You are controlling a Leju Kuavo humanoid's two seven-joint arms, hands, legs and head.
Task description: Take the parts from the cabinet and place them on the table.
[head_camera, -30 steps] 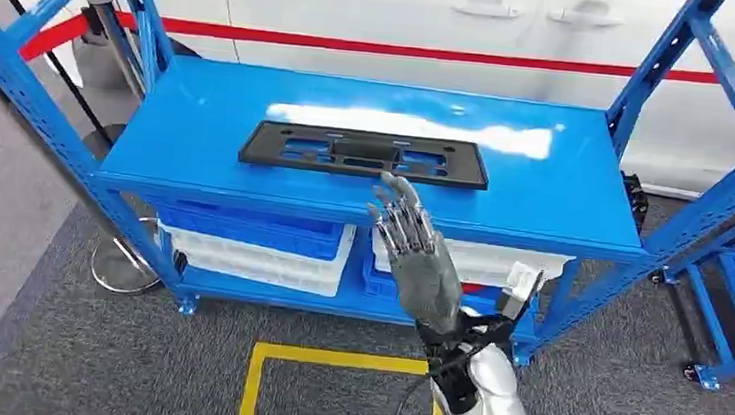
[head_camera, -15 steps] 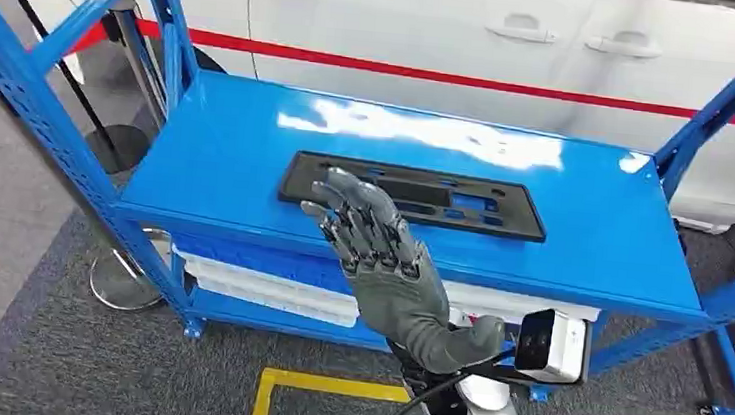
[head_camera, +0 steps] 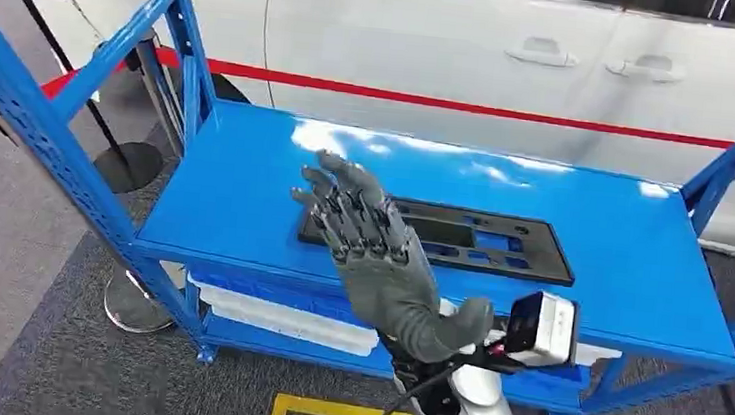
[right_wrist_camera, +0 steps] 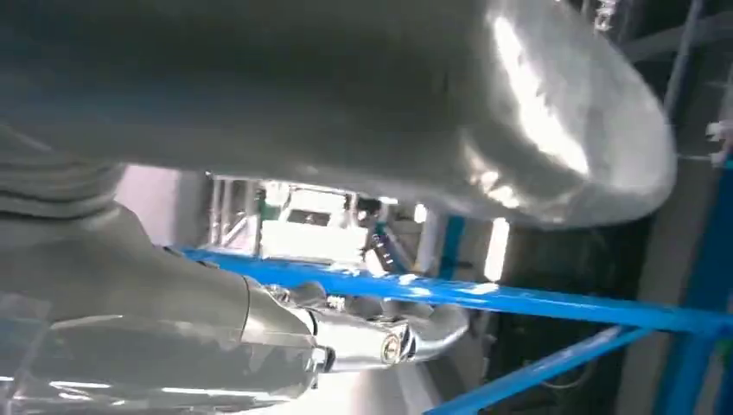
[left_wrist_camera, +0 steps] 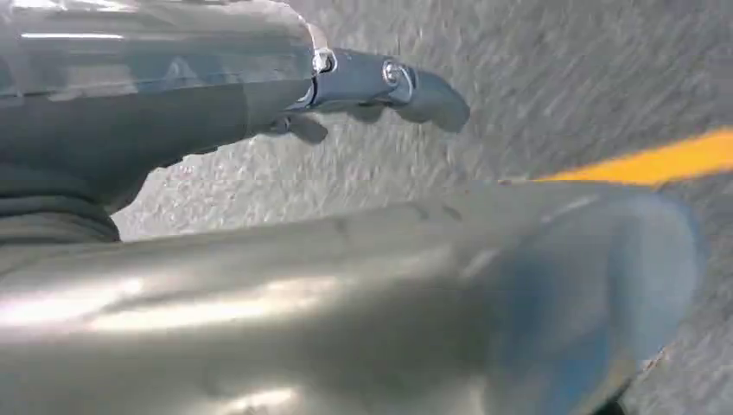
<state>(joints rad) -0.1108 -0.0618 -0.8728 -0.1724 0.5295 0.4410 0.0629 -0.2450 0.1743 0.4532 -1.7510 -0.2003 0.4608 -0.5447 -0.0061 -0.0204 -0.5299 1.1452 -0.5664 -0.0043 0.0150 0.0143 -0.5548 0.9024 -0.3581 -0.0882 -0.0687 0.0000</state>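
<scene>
Right robot hand (head_camera: 379,259) raised, fingers spread, holding nothing | above black part (head_camera: 461,240); blue shelf (head_camera: 234,196)

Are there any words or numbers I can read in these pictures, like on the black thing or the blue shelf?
None can be read.
Black part: no lettering shows.
Blue shelf: no label.
White car behind: a red stripe, no words.
Right hand: no markings.

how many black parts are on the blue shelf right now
1. A single flat black part lies on the top blue shelf, right of centre. The right robot hand is raised in front of the part's left end, so anything small behind the hand could be hidden.
</scene>
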